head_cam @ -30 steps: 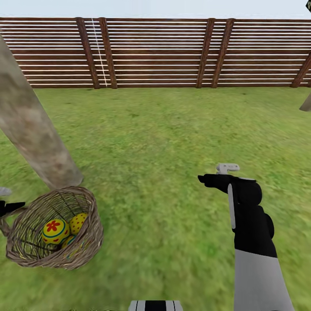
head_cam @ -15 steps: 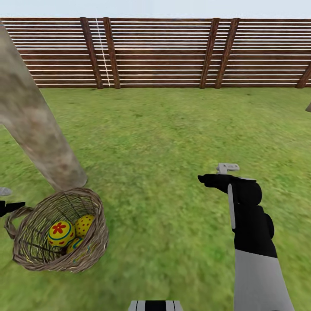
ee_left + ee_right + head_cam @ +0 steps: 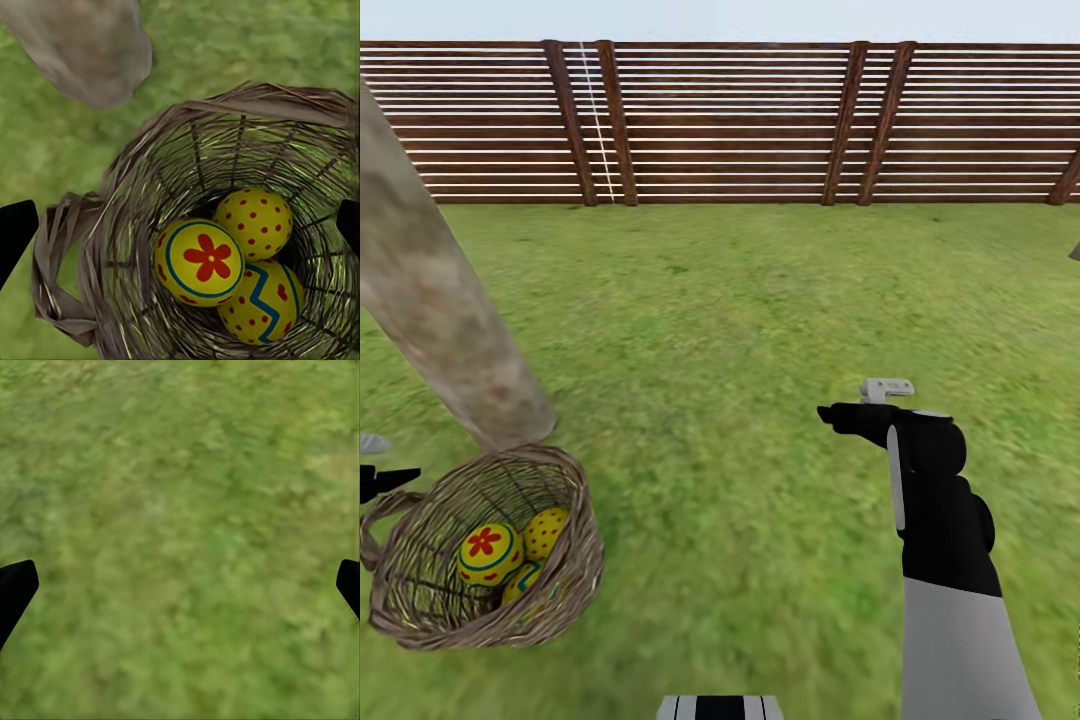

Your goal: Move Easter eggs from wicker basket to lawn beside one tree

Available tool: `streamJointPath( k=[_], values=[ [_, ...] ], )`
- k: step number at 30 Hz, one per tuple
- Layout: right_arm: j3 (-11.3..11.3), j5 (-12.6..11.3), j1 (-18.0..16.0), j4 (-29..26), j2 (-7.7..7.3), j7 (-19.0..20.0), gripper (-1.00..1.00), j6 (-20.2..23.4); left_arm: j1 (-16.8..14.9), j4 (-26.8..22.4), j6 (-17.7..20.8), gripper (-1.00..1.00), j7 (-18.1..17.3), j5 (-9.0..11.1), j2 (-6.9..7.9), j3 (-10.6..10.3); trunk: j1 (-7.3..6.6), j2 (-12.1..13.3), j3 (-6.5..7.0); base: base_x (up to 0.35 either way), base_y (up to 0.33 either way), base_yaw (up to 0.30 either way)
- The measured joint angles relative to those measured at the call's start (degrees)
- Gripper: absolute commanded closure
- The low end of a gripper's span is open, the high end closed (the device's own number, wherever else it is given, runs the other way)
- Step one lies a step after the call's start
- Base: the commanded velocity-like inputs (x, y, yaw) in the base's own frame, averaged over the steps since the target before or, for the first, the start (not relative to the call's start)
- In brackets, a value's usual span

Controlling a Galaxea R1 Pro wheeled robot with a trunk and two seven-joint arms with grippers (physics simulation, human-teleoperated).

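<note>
- The wicker basket (image 3: 485,550) stands on the lawn (image 3: 760,320) at the lower left of the head view, just beside the foot of the tree (image 3: 445,310). If rim and trunk touch is hard to tell.
- Of the tree only the thick grey-brown trunk is visible; its upper part is cut off by the picture edge.
- All three Easter eggs (image 3: 225,262) lie together at the bottom of the basket, touching each other. In the head view the third egg is mostly hidden behind the other two and the basket wall.
- In the left wrist view the egg with a red flower (image 3: 199,262) is in front, the dotted egg (image 3: 253,221) beside it, and the egg with a blue zigzag (image 3: 262,304) is partly covered.
- The left gripper (image 3: 180,229) hangs above the basket. Only the two dark tips of its fingers (image 3: 15,232) show at the picture edges, spread wide, with nothing between them.
- In the head view this gripper is almost cut off at the left edge, next to a loop handle (image 3: 380,520).
- The right gripper (image 3: 180,585) is over bare grass, well apart from the basket, fingers spread wide and empty.
- The brown fence (image 3: 740,120) closes the garden at the back.
</note>
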Motion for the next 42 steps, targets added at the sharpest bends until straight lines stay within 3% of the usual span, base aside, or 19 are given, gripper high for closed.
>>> streamJointPath(
  k=[16, 29, 42],
  values=[
    [0.67, 0.06, 0.11, 0.02, -0.01, 0.03, -1.0, -0.02, 0.04, -0.02, 0.0, -1.0, 0.05, -0.14, -0.44, -1.79, 0.01, 0.0, 0.0, 0.069, -0.038, 0.0],
    [0.86, 0.04, 0.12, 0.0, 0.0, 0.1, -1.0, -0.01, 0.12, -0.02, 0.0, -1.0, 0.05, -0.13, -0.51, -2.09, 0.01, 0.0, 0.0, 0.006, 0.001, 0.0],
    [1.98, 0.06, 0.12, 0.0, 0.0, 0.01, -1.0, -0.02, 0.14, 0.06, 0.0, -1.0, 0.04, -0.31, -0.48, -2.09, 0.35, -0.17, -2.88, 0.0, 0.0, 0.0]
  ],
)
